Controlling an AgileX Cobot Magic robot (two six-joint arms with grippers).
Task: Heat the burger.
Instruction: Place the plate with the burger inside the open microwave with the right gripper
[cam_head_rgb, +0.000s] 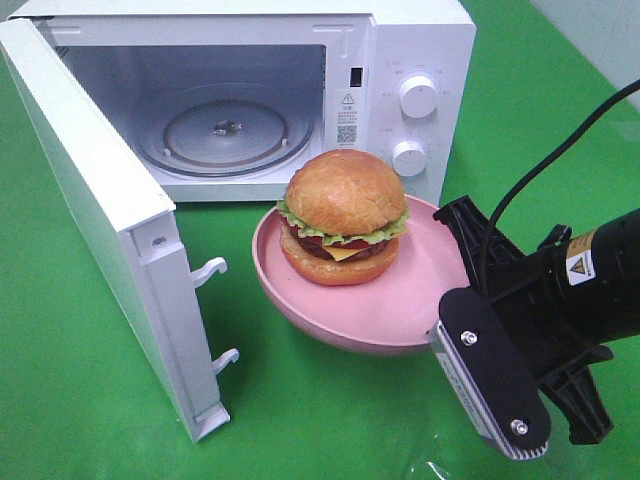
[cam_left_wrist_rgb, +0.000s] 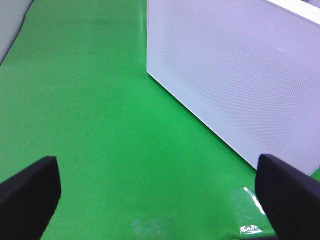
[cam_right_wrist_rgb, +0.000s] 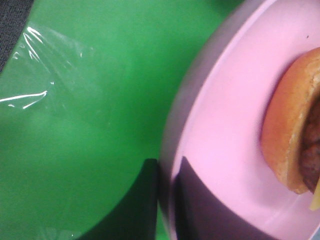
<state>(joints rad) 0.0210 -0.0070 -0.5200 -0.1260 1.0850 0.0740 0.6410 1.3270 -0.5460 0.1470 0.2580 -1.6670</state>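
Note:
The burger (cam_head_rgb: 343, 217) sits on a pink plate (cam_head_rgb: 420, 300) in front of the open microwave (cam_head_rgb: 250, 100). It shows golden buns, green lettuce, tomato, cheese and a dark patty. My right gripper (cam_head_rgb: 453, 218) is shut on the plate's right rim. In the right wrist view its dark fingers (cam_right_wrist_rgb: 200, 210) clamp the pink rim (cam_right_wrist_rgb: 172, 150), one inside and one outside, with the burger's bun (cam_right_wrist_rgb: 287, 130) beyond. My left gripper (cam_left_wrist_rgb: 160, 200) is open over bare green cloth, and its fingertips (cam_left_wrist_rgb: 27, 195) stand far apart. It does not show in the exterior high view.
The microwave door (cam_head_rgb: 100, 230) swings out to the left, with its latch hooks (cam_head_rgb: 212, 270) facing the plate. A glass turntable (cam_head_rgb: 225, 130) lies inside the cavity. The door's outer face (cam_left_wrist_rgb: 235, 85) stands ahead of the left gripper. Green cloth (cam_head_rgb: 90, 400) covers the table.

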